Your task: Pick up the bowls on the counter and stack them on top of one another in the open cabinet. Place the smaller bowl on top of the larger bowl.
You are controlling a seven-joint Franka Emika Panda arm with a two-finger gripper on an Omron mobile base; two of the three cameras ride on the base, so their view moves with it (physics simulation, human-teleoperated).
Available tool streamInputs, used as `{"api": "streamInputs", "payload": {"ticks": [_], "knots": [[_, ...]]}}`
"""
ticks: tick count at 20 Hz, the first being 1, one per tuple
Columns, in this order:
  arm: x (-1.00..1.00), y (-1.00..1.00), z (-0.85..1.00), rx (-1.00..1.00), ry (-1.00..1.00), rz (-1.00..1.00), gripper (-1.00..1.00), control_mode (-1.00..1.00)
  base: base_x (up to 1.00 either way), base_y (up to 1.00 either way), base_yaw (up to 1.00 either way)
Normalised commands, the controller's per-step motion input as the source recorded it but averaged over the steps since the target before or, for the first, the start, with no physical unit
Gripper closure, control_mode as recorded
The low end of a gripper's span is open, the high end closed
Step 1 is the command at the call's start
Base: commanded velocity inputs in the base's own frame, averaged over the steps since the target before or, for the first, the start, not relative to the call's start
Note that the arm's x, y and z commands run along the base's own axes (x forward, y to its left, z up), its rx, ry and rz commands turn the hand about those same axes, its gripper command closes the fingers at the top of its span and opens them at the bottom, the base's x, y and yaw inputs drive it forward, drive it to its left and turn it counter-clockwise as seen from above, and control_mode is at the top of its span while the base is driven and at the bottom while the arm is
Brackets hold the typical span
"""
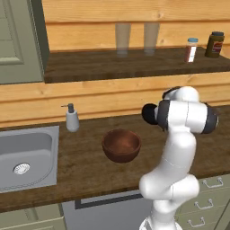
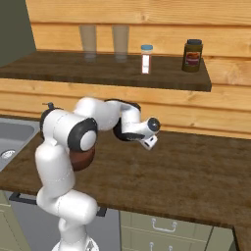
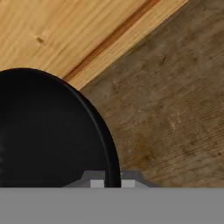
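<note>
Rim of the smaller bowl [image 3: 52, 131] runs straight down between the two finger tips in the hand view, and the jaws are pressed together on that thin black edge. The bowl is held tilted above the counter [image 3: 175, 109] close to the plank wall behind it, under the shelf. In the right base view the gripper [image 2: 147, 142] hangs low over the counter, turned sideways, with the arm folded in front of it.

The black bowl looks glossy and hard, so it will likely be light but slick; a pinch on the rim is the natural hold, though it may swing or slip if the wrist turns fast. The larger bowl [image 1: 121, 144] stands on the counter well apart from the black one, nearer the sink [image 1: 27, 157], with a soap bottle [image 1: 71, 118] behind it. It looks heavier and thick-rimmed, so its wall will need wider jaws.

The open cabinet [image 1: 134, 67] has a dark shelf board as its floor. Two glasses [image 1: 122, 39] stand at the back, and a spice shaker [image 1: 191, 50] and a jar [image 1: 215, 44] sit to the right. Bare board lies in front of the glasses. The shelf's front edge overhangs where the black bowl is held, so the rest of the lift probably has to come outward first.
</note>
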Motion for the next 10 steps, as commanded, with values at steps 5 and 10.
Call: {"api": "streamInputs", "payload": {"ticks": [5,10], "knots": [[-1.0,-0.07,0.91,0.08,-0.19,0.0,1.0,-1.0,0.0,0.0,0.0],[-1.0,0.0,1.0,0.01,0.04,0.02,1.0,-1.0,0.0,0.0,0.0]]}}
